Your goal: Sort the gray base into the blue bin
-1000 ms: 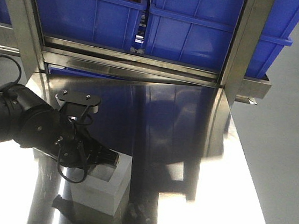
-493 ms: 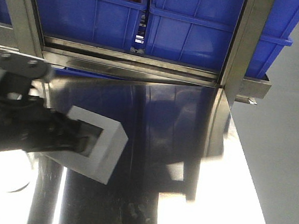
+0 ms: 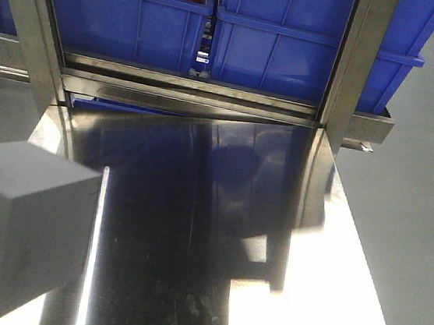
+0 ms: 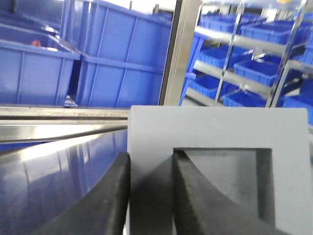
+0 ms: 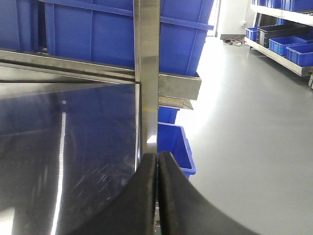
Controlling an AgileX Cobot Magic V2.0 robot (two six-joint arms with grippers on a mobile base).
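The gray base (image 3: pixel 17 226) hangs in the air at the lower left of the front view, close to the camera and above the steel table (image 3: pixel 217 233). In the left wrist view the gray base (image 4: pixel 215 127) shows its square recess. My left gripper (image 4: pixel 150 196) is shut on one wall of it, one finger outside and one inside the recess. My right gripper (image 5: pixel 157 164) is shut on nothing, over the table's right edge. A blue bin (image 3: pixel 293 46) stands on the rack at the back; its inside is hidden.
A second blue bin (image 3: pixel 123 18) with red things in it stands to the left on the same rack. Steel uprights (image 3: pixel 349 68) frame the rack. A smaller blue bin (image 5: pixel 175 142) sits on the floor below the table's right edge. More shelves of blue bins (image 4: pixel 254 58) show behind.
The gray base has been lifted off the table and carried left and toward the camera. The left arm, in view before, is now out of view past the left edge.
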